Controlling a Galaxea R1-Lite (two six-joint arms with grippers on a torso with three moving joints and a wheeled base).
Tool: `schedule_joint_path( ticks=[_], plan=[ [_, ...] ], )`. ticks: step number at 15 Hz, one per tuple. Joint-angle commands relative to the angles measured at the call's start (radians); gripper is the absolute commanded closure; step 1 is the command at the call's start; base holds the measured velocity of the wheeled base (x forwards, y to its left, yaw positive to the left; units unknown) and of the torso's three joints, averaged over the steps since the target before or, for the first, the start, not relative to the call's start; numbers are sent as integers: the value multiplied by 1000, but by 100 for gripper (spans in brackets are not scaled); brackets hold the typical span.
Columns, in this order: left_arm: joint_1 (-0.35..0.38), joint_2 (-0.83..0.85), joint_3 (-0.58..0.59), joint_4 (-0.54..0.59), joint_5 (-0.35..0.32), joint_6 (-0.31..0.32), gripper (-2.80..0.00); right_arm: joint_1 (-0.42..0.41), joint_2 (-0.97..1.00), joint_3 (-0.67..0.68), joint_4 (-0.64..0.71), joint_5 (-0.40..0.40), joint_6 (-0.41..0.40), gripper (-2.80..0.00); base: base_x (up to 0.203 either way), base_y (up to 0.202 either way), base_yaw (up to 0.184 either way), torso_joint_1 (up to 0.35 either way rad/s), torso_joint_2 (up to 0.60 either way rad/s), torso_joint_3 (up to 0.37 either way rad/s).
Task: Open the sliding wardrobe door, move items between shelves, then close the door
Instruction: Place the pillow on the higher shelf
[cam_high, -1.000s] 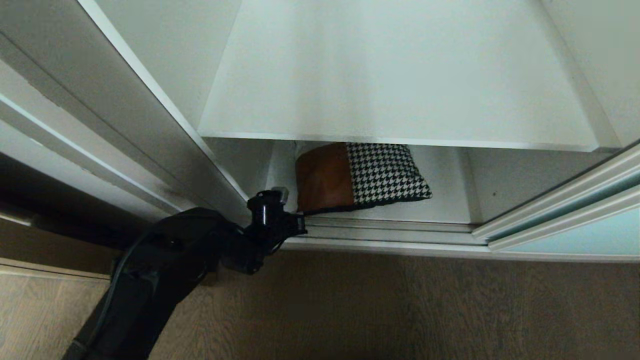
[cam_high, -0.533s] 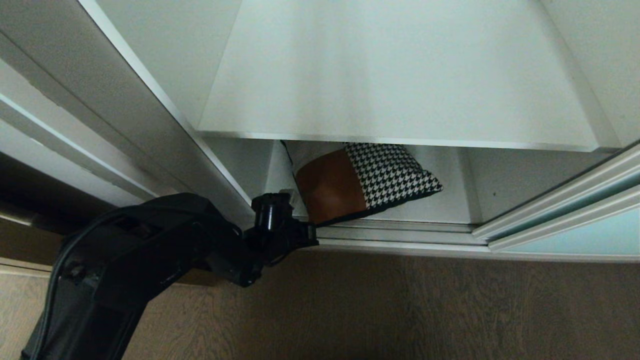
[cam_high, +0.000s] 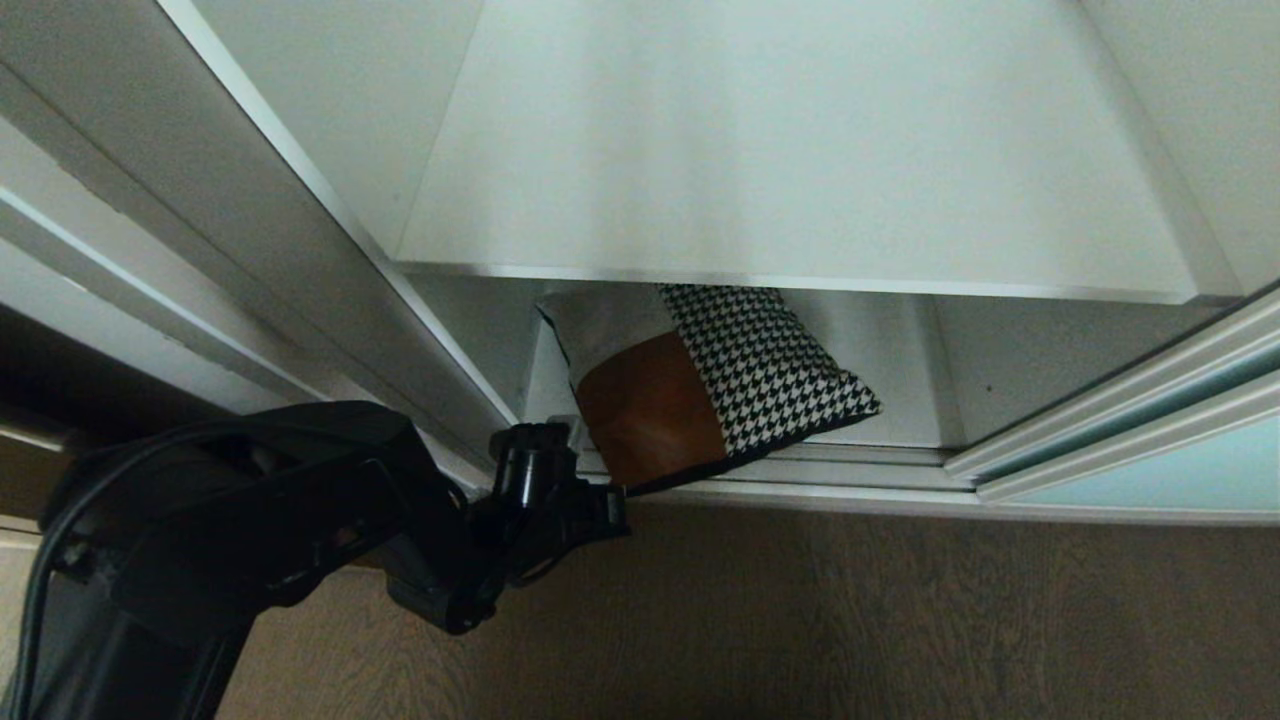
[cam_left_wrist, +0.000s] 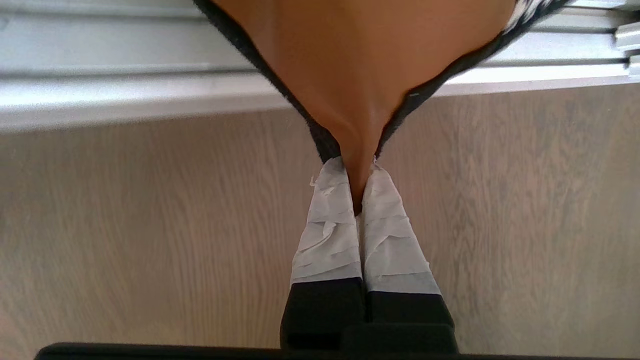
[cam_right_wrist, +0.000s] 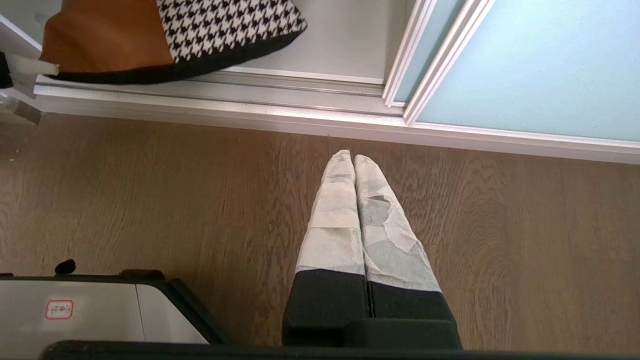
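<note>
Throw pillow (cam_high: 715, 385), rust-brown and houndstooth over black, half out of the bottom compartment under the white shelf (cam_high: 790, 160), near corner overhanging the door track (cam_high: 800, 470) onto the wood floor (cam_high: 900, 610); long axis slanted, low at that corner, high toward the back. Pinched at that rust-brown corner by the left gripper (cam_left_wrist: 357, 192), clamped tight on the fabric, directly below and in front. Right gripper (cam_right_wrist: 354, 162) closed and empty over the floor, farther off, beside the sliding wardrobe door (cam_right_wrist: 540, 65) pushed aside.
</note>
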Motion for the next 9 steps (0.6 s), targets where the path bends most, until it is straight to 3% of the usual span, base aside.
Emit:
schedule_joint_path(
  ticks=[1,4,9],
  plan=[
    [-4,-10,55,-44,12,-4,0,0,0,2,0,0,1,0,0,0,0,0,0,0],
    [1,19,95,-95,60,-17,0,1,0,1,0,0,1,0,0,0,0,0,0,0],
    [17,49,48,-96,150,-16,0,1,0,1,0,0,1,0,0,0,0,0,0,0]
  ],
)
